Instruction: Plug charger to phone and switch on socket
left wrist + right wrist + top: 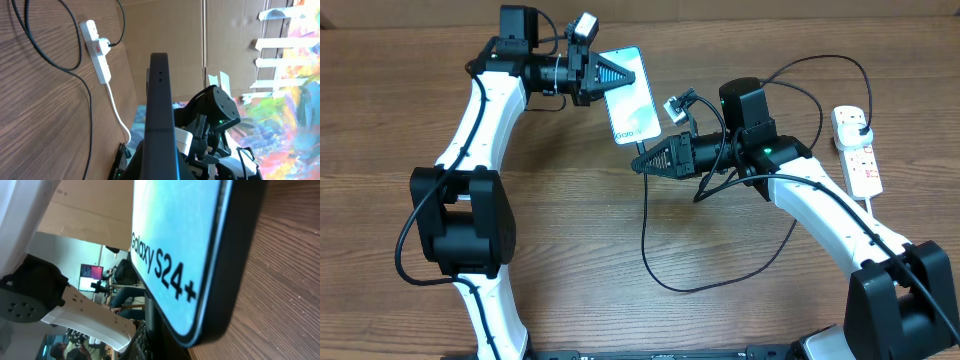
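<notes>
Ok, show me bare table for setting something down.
Bare wood between the left arm and the charger loop, also the table's far left. Crowded around the phone and from the charger's loops to the socket.

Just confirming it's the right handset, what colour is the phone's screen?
The phone has a light blue-teal screen, clearest in the right wrist view.

This looks like a robotics lab. Two robot arms [480, 120] work at a wood-grain table [570, 250] walled by taped cardboard panels [165, 30]. In the right wrist view, around nine o'clock, a lit monitor [91, 273] and seated people [127, 297] are visible.
</notes>
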Robot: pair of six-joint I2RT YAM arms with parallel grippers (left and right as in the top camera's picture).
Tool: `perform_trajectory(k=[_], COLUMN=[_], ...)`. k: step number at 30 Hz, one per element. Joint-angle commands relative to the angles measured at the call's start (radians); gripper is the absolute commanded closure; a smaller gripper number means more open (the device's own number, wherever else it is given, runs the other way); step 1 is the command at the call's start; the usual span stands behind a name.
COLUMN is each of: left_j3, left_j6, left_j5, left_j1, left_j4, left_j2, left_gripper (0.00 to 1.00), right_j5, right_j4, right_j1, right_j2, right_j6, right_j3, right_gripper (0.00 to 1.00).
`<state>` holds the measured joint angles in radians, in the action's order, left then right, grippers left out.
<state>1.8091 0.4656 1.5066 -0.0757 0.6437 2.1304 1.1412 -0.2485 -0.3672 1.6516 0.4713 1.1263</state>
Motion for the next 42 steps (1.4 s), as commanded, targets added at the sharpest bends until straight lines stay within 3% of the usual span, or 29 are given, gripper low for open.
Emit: perform_trajectory(k=[1, 7, 31, 42], left_j3=[0.021, 0.021, 0.021, 0.021], left_j6=[-0.042, -0.156, -0.156, -0.128], left_j5=[0.076, 0.076, 0.073, 0.076], left_j1=[-0.006, -0.023, -0.062, -0.063], left_j4=[0.061, 0.167, 0.167, 0.172], left_j2=[-0.01, -0.01, -0.01, -0.01], left_gripper=[0.96, 0.96, 0.96, 0.96], right_j5=[-0.034, -0.034, -0.103, -0.112], right_j4=[0.019, 0.019, 0.065, 0.077], right_j1=[0.024, 0.035, 0.035, 0.035], right_j2=[0.0, 0.0, 0.0, 0.0], right_j6=[0.005, 0.005, 0.177, 0.172], right_j3=[0.005, 0.005, 0.005, 0.005], right_gripper=[0.96, 0.96, 0.96, 0.96])
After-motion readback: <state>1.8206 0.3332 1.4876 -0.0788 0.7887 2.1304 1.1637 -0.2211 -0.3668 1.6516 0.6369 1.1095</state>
